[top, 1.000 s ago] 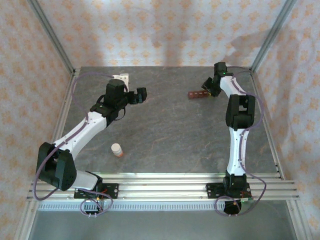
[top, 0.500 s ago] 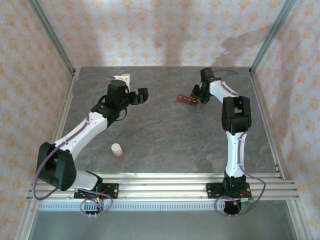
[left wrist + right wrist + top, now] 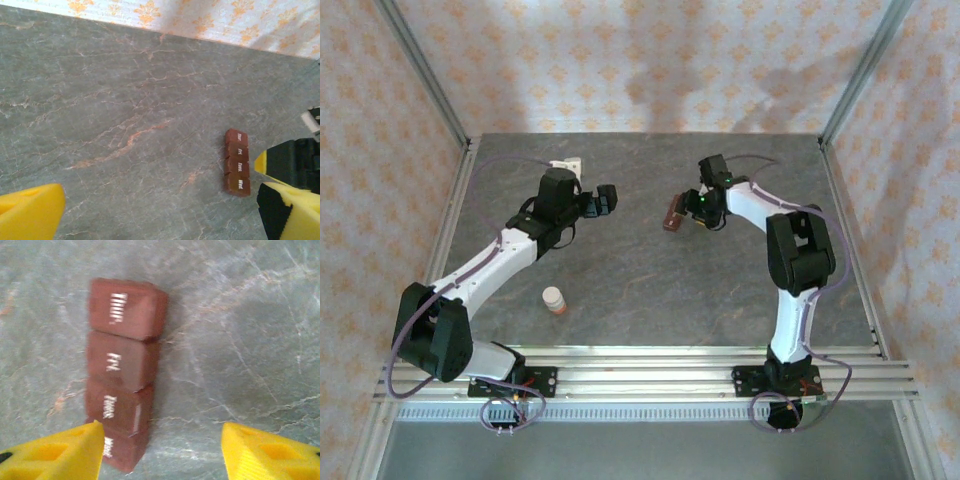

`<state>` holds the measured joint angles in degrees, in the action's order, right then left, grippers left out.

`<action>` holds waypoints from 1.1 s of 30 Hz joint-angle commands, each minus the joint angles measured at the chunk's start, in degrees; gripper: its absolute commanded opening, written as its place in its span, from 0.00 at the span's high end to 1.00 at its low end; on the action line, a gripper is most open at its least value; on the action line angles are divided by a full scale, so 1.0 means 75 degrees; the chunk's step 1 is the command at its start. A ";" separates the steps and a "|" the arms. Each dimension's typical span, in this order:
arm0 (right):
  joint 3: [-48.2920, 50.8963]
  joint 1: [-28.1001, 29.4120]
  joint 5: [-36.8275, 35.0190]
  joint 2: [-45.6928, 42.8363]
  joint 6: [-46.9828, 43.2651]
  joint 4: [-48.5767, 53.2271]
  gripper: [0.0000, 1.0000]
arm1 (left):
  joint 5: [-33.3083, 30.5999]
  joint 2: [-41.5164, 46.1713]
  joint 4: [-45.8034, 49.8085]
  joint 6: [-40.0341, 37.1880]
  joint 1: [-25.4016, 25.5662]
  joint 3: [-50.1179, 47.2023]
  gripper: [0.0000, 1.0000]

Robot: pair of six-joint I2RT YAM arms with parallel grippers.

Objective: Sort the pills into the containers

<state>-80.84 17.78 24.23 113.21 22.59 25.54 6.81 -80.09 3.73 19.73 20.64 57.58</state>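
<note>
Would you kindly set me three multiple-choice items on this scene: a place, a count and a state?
1. Where does the orange bottle stand?
A) near the left arm
B) by the right arm's base
C) against the back wall

2. How many compartments has the container strip?
A) two
B) four
C) seven

3. The right claw is:
A) shut on the strip
B) open
C) shut on the bottle

1 A: it stands beside that arm.
2 B: four labelled squares lie in a row.
3 B: its yellow fingers stand wide apart.
</note>
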 commanded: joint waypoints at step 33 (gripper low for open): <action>-0.2785 0.1579 -0.3496 0.1861 0.0955 0.2230 0.30 | -0.0744 0.0259 -0.0169 0.0424 0.0059 -0.0616 0.00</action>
<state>-100.25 29.47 0.51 126.30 28.93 39.81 1.41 -79.13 3.22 21.67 20.64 53.39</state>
